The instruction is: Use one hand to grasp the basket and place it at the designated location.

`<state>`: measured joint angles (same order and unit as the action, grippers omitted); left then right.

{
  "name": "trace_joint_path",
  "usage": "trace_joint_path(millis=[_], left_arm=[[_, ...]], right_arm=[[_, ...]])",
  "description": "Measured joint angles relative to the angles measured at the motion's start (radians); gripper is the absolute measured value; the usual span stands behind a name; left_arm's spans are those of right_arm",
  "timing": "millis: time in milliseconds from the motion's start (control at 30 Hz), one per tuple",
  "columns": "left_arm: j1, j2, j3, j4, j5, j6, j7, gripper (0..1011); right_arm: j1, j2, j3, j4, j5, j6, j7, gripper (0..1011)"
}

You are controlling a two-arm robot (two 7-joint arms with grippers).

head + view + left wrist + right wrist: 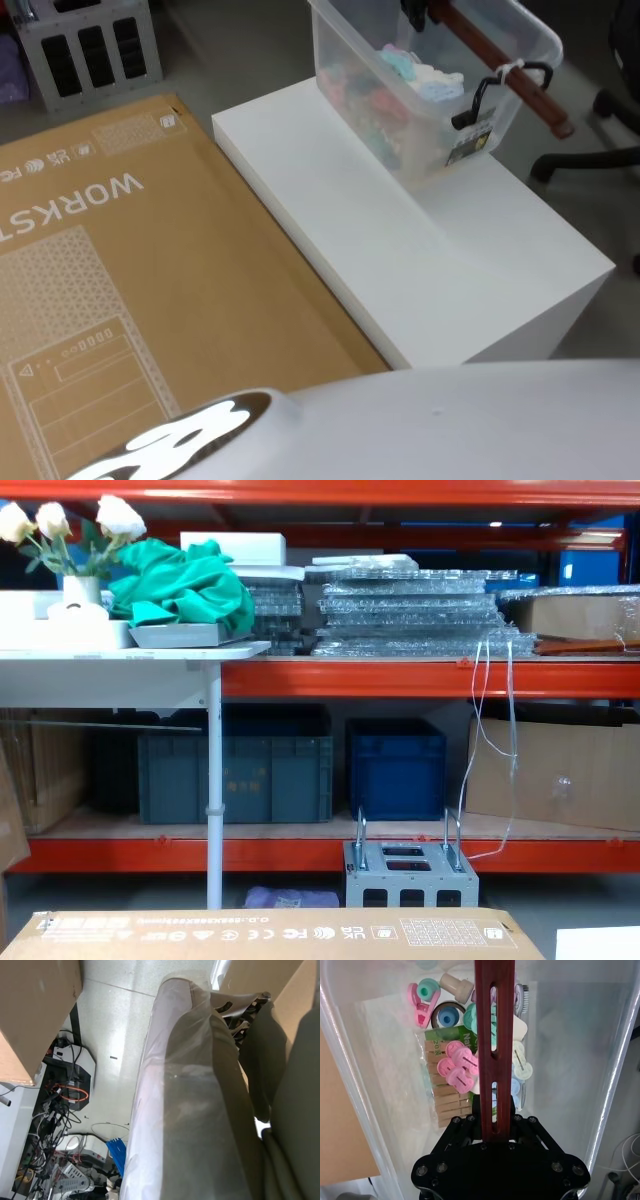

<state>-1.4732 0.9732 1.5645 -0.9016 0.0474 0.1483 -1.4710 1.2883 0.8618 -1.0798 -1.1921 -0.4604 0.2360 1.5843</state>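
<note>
Clamping the handle, right hand, basket lengthwise along it

Lighting: bright, even, from overhead. You get strong glare on the robot's body. Faint shadow beside the basket.

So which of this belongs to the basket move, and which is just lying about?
Job: basket, its wooden handle, right gripper clamped on it, pegs inside.
Lying about: cardboard box, grey rack, dark crates, office chair.
</note>
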Motion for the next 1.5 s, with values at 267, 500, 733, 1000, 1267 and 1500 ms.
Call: trace_joint_path(millis=[267,500,733,1000,1267,1500], left_arm=[[0.000,0.000,0.000,0.000,0.000,0.000,0.000,0],[0.000,0.000,0.000,0.000,0.000,0.000,0.000,0],[0.000,0.000,0.000,0.000,0.000,0.000,0.000,0],[0.000,0.000,0.000,0.000,0.000,0.000,0.000,0],[0.000,0.000,0.000,0.000,0.000,0.000,0.000,0],[0.000,0.000,0.000,0.000,0.000,0.000,0.000,0]], right_arm=[[0.025,0.007,-0.001,-0.029,0.013,-0.013,0.006,227],[0.041,0.006,-0.005,-0.034,0.021,-0.021,0.007,227],[0.067,-0.009,-0.018,-0.026,0.021,-0.040,0.008,228],[0.099,-0.041,-0.034,-0.003,0.018,-0.063,0.008,227],[0.132,-0.070,-0.055,0.003,0.014,-0.090,0.008,227],[0.152,-0.084,-0.074,-0.004,0.014,-0.104,0.008,227]])
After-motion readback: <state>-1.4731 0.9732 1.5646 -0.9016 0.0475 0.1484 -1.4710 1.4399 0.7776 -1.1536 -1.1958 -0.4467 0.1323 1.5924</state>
